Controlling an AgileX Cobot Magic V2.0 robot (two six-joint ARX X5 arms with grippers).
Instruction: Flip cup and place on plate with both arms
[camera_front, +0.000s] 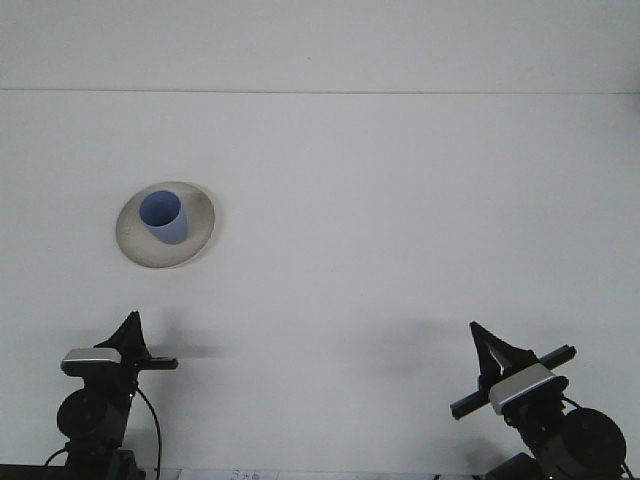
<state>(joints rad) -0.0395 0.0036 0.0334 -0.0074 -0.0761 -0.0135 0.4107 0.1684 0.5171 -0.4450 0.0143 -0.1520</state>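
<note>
- Cup (162, 217), blue, stands mouth-up on the plate (197, 238) at the bench's (400, 200) left, so flip and placement look done.
- Left gripper (131, 330) sits low and right gripper (492, 345) is raised at the near edge, well apart from the cup, holding nothing.
- I cannot tell how wide either set of jaws is.
- Nothing appears left but parking the arms.

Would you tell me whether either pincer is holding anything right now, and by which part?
Nothing is held. The blue cup stands on the plate, far from the left pincer and right pincer.
</note>
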